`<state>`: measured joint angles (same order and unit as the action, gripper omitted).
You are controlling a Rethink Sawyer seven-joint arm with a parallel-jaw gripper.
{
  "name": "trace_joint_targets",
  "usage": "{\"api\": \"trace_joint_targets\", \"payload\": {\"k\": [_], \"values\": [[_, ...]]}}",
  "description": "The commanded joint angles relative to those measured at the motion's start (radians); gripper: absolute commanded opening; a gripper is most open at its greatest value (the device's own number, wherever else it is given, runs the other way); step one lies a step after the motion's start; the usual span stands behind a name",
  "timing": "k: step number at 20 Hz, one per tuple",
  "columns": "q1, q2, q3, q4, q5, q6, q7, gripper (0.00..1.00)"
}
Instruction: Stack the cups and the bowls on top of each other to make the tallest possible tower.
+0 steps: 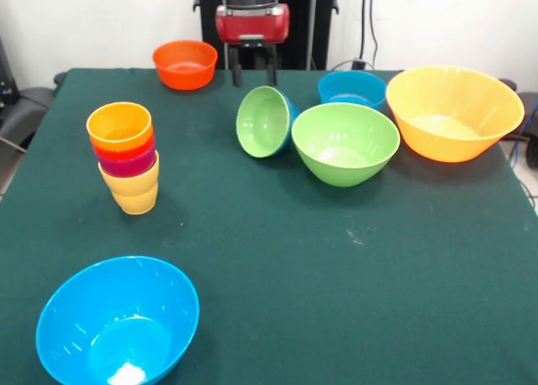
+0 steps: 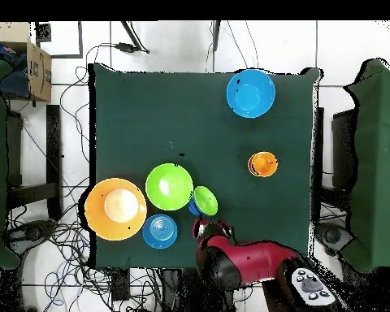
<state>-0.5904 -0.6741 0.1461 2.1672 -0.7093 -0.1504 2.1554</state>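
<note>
You see a table covered in dark green cloth, with the plastic pieces spread across it. On the left stands the tower: four smooth plastic tumblers nested upright, a yellow cup as base, then a purple cup, a red-orange cup and an orange-yellow cup on top. From overhead the same tower shows as one orange ring.

At the near left corner you find a large light blue glossy plastic bowl, upright and well apart from the rest. At the far left sits a small orange-red plastic bowl, upright; the overhead view does not show it clearly.

Right of centre, note a small green plastic bowl tipped on its side, its mouth facing the near left, with a dark blue edge showing behind it; whether that is a separate bowl you cannot tell. Just beside it on the right stands a larger green plastic bowl, upright. Behind that sits a teal-blue plastic bowl, and at the far right a large orange-yellow plastic bowl, just beside both neighbours.

The red and black arm's tool hangs at the table's far edge, behind the tipped green bowl. Its two dark fingers stand parted with clear space between them, and they hold nothing.
</note>
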Motion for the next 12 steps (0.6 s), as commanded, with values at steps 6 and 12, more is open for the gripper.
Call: {"api": "trace_joint_targets", "payload": {"k": [6,12], "values": [[-0.117,-0.092,0.348,0.114,0.165,0.334,-0.003,1.0],[-0.208,-0.099,0.484,0.142,0.219,0.353,-0.02,1.0]]}}
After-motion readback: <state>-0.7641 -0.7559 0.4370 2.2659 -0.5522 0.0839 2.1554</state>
